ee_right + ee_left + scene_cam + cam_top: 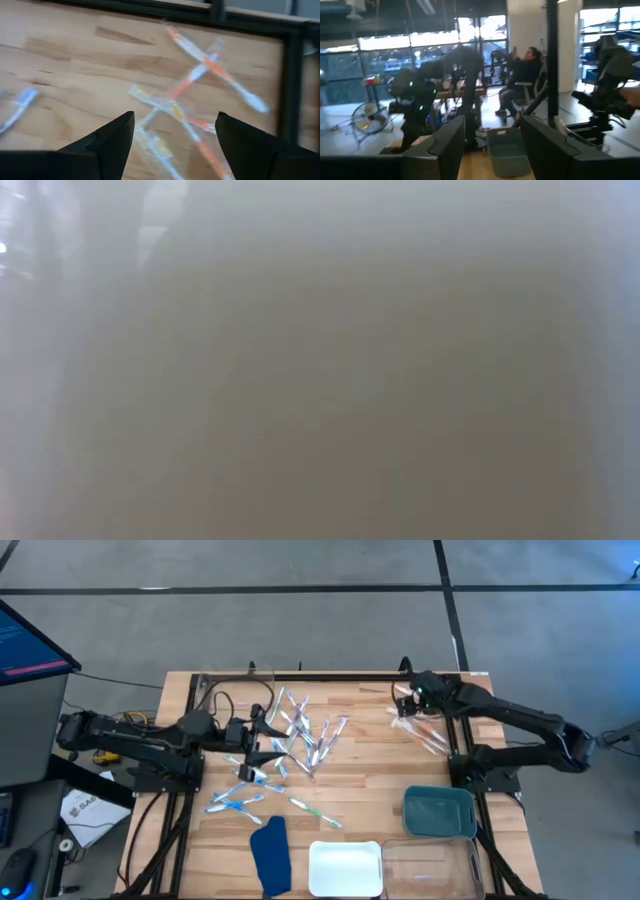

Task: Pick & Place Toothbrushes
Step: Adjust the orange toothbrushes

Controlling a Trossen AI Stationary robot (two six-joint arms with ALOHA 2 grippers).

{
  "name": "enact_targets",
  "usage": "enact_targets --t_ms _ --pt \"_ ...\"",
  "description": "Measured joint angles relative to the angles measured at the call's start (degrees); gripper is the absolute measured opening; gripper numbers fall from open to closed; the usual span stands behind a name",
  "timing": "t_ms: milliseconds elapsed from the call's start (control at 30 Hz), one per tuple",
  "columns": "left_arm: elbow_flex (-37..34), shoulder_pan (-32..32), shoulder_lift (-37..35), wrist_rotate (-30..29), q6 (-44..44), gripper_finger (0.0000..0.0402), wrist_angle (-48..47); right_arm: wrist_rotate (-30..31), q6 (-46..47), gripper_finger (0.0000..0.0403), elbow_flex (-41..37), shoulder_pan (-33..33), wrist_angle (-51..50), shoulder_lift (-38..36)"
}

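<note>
Wooden tabletop point(370, 770), high view: toothbrushes point(305, 735) lie in a loose heap at the table's middle left, with a few more strewn toward the near edge and a smaller pink-orange group point(422, 730) at the far right. The left gripper point(262, 740) sits at the heap's left edge; its finger spread cannot be judged from above. The right gripper point(405, 703) hangs over the pink-orange group. Along the near edge lie a dark blue cloth point(270, 855), a white tray point(345, 868), a clear container point(432, 868) and, just behind it, a teal tray point(440, 812).

Low view: a uniform grey haze; nothing can be told apart.

Left wrist view: the left gripper point(492, 150) points level across the table with its fingers point(447, 142) partly open and nothing between them. The teal tray point(507, 150) shows in the gap, the right arm point(612, 80) farther off, and a seated person point(522, 80) in the room beyond.

Right wrist view: the right gripper point(175, 142) looks down on the pink-orange toothbrushes point(200, 100) (several crossing one another on the wood), fingers point(112, 137) spread wide, gripping nothing.
</note>
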Motion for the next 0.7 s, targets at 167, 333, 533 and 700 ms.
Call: enact_targets --t_ms 167,333,533,700 --pt "0.0 1.6 -0.2 -0.1 -1.1 0.0186 -1.9 -1.8 -3.7 0.0272 7.6 -3.8 -7.2 5.5" --pt "0.0 1.8 -0.2 -0.1 -1.1 0.0186 -2.0 -7.7 -9.5 0.0272 12.3 -8.4 -8.4 11.3" --pt "0.0 1.8 -0.2 -0.1 -1.1 0.0186 -2.2 -12.2 -15.7 0.0272 16.0 -15.2 -10.9 19.9" --pt "0.0 1.7 -0.2 -0.1 -1.1 0.0186 -2.3 -12.2 -24.4 0.0272 17.9 -18.6 -13.4 26.2"
